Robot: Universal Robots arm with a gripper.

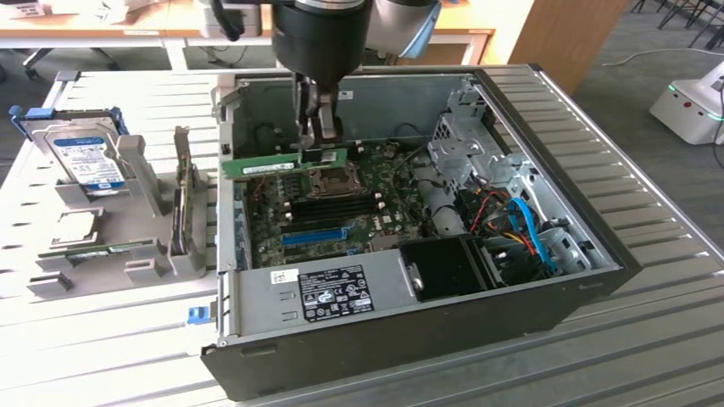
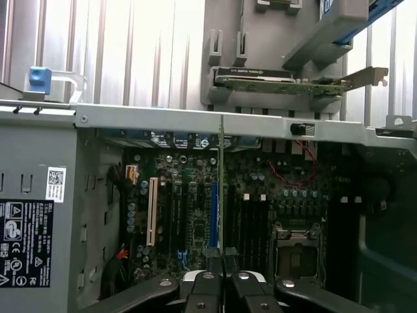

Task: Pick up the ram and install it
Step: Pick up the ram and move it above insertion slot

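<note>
The black two-fingered gripper [image 1: 321, 151] hung from the arm in the upper centre of the exterior view. Its jaws stood narrow, pinched on the long, narrow green circuit-board ram [image 1: 277, 164]. The fingers held the stick near its end on the exterior view's right, and the rest reached level toward the exterior view's left. The ram was held above the open black and grey computer case [image 1: 396, 348], over the far part of the green motherboard [image 1: 385, 199], above the square metal processor socket [image 1: 337, 179]. It did not touch the board. In the wrist view the ram [image 2: 222, 182] showed edge-on as a thin line rising from between the gripper [image 2: 221, 264] fingers, running alongside the bright blue plastic expansion slot [image 2: 214, 205] and the row of black memory slots [image 2: 251, 222].

The case lay on its side on a pale ribbed metal table [image 1: 667, 356]. On the exterior view's left a grey plastic rack [image 1: 125, 216] stood on that table, with a silver hard drive with a blue-white label [image 1: 86, 158] propped in it. Behind the table stood a wooden desk [image 1: 453, 38]. In the upper right of the frame grey carpet floor [image 1: 633, 51] showed, with a white machine [image 1: 690, 106] on it.
</note>
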